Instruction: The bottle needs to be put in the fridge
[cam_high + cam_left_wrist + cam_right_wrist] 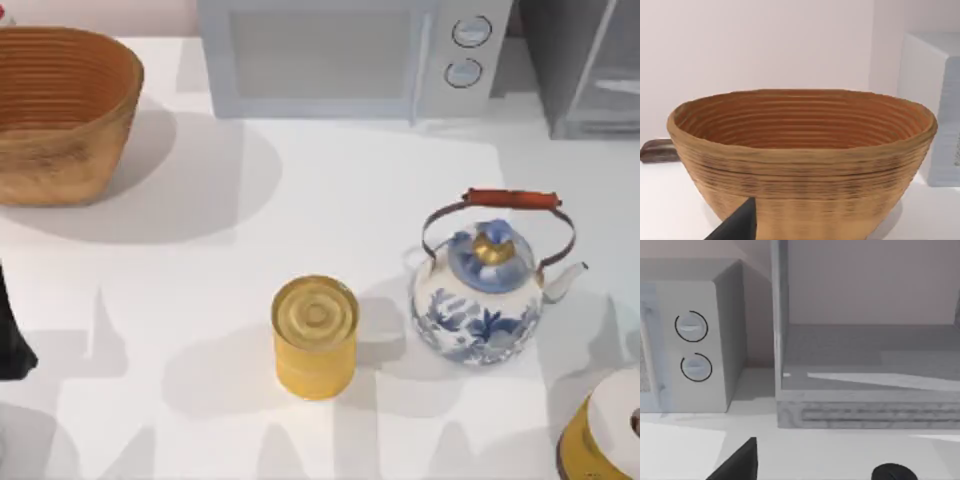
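The bottle (pixel 605 432), yellow with a white top, stands at the table's front right corner, partly cut off by the top view's edge. The fridge (pixel 590 65) is the grey box at the back right, to the right of the microwave. In the right wrist view the fridge (pixel 865 405) faces the camera, its grey inside floor visible behind a light frame. A dark part of my right gripper (pixel 740 462) juts in low, short of the fridge. My left arm (pixel 12 335) is parked at the left edge, and a dark part of its gripper (pixel 737 227) points at the basket.
A woven basket (pixel 60 110) sits at the back left. A white microwave (pixel 340 55) with two dials stands at the back centre. A yellow can (pixel 315 335) and a blue-and-white kettle (pixel 485 290) stand mid-table between the bottle and the back. A small black round thing (pixel 892 473) lies low in the right wrist view.
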`<state>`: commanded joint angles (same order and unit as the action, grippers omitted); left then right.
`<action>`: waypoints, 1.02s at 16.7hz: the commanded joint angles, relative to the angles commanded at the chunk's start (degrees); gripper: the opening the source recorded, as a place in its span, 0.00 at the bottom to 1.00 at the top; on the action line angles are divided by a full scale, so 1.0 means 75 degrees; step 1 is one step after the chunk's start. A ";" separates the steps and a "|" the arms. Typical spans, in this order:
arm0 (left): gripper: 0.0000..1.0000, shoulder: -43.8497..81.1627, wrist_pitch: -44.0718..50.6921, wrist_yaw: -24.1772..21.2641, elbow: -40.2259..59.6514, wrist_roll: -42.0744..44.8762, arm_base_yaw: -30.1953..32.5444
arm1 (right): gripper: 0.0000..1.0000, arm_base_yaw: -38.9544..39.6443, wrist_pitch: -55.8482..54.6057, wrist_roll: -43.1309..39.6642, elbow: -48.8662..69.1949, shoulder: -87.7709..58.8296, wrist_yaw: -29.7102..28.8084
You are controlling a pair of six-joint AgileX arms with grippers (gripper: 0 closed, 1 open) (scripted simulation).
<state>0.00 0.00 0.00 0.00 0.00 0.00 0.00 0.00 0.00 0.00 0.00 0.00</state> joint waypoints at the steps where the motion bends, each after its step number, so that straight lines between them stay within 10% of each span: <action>1: 1.00 0.0000 0.0000 0.0000 0.0000 0.0000 0.0000 | 1.00 0.0000 0.0000 0.0000 0.0000 0.0000 0.0000; 7: 1.00 0.0000 0.0000 0.0000 0.0000 0.0000 0.0000 | 1.00 -0.0616 0.0279 -0.1132 0.0583 -0.1226 0.0995; 17: 1.00 0.0000 0.0000 0.0000 0.0000 0.0000 0.0000 | 1.00 -0.3422 0.1543 -0.6461 0.3274 -0.8050 0.5544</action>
<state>0.00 0.00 0.00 0.00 0.00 0.00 -25.67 11.58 -48.46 24.55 -60.37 41.58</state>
